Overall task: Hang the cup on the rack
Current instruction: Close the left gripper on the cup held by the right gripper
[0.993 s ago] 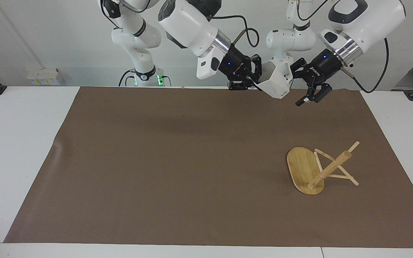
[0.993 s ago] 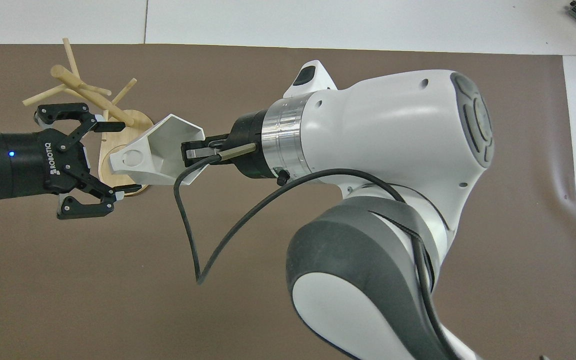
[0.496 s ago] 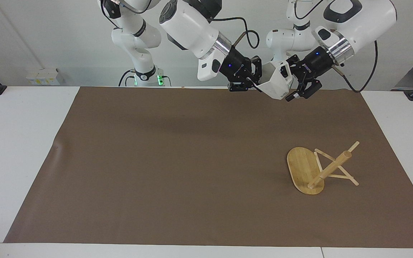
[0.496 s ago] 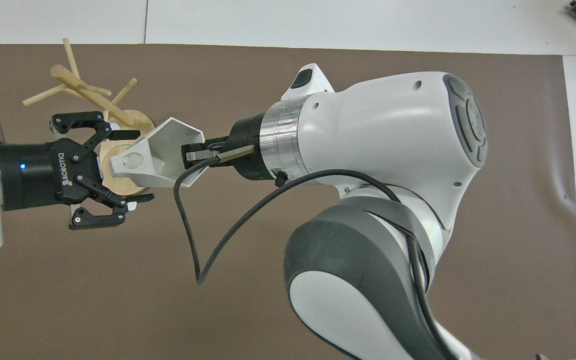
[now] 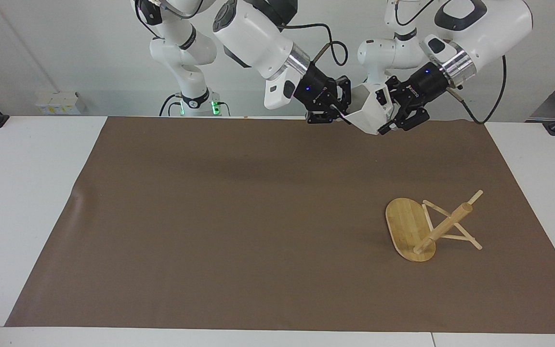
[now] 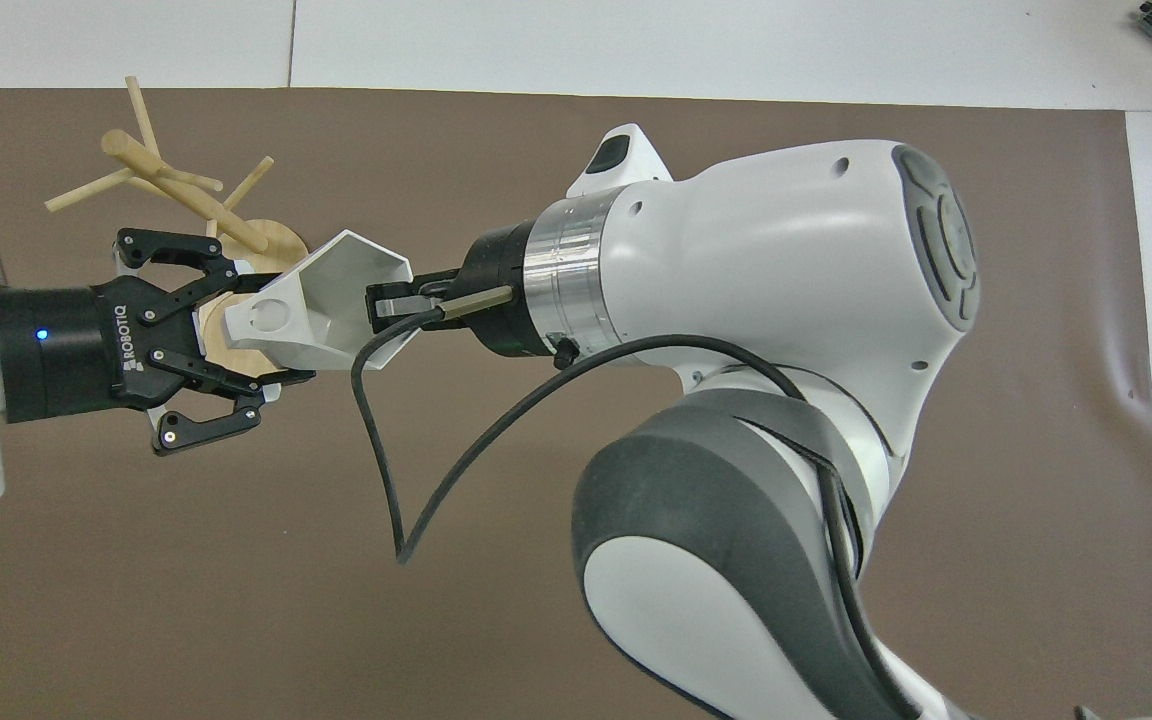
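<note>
Cup (image 5: 371, 112), one, airborne, both grippers' jaws clamped on it, one rack (image 5: 427, 226) standing upright.

A small white faceted plastic cup (image 5: 371, 112) is held in the air at the upper centre of the frame, gripped at its rim by the right gripper (image 5: 342, 114) and clamped at its other end by the left gripper (image 5: 392, 117). A light bamboo rack (image 5: 429, 227) is seen standing upright on the brown mat (image 5: 210, 217) at the lower right.
</note>
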Robot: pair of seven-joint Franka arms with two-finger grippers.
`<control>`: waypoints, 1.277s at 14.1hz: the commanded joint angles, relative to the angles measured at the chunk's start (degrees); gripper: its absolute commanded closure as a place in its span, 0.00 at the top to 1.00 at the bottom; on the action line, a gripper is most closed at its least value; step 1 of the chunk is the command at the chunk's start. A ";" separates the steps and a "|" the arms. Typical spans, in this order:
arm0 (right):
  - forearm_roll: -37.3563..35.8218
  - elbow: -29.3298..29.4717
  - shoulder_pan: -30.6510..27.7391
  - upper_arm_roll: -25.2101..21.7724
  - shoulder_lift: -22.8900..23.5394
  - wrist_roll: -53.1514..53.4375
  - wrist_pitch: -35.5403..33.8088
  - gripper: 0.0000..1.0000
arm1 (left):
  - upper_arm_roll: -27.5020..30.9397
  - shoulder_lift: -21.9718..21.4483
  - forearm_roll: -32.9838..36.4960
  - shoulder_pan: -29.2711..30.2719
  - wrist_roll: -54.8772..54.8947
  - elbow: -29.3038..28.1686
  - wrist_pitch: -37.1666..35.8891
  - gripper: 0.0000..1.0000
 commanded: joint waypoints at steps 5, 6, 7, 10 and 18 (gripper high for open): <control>0.07 -0.54 -1.05 1.04 0.23 1.09 -0.23 0.58 | 0.52 -1.59 -2.32 -0.84 0.00 -1.67 2.18 0.00; 0.07 -0.54 -1.05 1.04 0.23 1.00 0.03 1.00 | 0.52 -1.59 -2.41 -0.84 0.00 -1.67 2.18 0.00; 0.07 -0.54 -1.05 1.04 0.23 1.00 0.21 1.00 | 0.52 -1.59 -2.41 -0.84 0.00 -1.67 2.18 0.00; 0.07 -0.54 -1.05 1.04 0.23 1.26 0.12 1.00 | 0.52 -1.59 -2.41 -0.84 0.00 -1.67 2.18 0.00; 1.47 0.16 -2.28 -0.88 -1.17 1.26 -3.81 1.00 | 0.43 -3.08 -2.24 -0.75 -0.18 -5.70 8.40 0.00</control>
